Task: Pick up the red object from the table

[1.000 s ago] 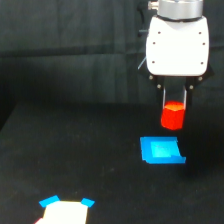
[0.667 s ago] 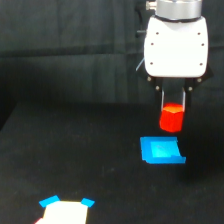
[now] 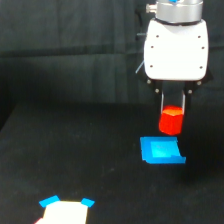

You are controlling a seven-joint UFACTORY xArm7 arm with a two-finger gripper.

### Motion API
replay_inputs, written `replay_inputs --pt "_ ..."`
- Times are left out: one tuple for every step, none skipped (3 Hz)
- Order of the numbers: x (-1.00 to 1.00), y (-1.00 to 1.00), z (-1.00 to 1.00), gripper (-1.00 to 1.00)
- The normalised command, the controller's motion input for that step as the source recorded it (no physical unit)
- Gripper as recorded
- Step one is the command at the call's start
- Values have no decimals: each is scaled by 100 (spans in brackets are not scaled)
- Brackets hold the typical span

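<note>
The end effector [image 3: 173, 112] is clamped on the red block [image 3: 171, 121], holding it clear of the tabletop [image 3: 75, 150], just above the blue piece [image 3: 161, 150] (lifted, I'd judge).

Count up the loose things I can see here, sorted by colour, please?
Red: 1, the red object, held in the hand above the table.
Blue: 1, the flat blue piece.
White with blue corners: 1, the white piece at the bottom edge.
Total: 3.
</note>
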Motion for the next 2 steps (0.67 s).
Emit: replay_inputs --pt "48 -13 -7 -79" --pt "-34 -57 24 -100"
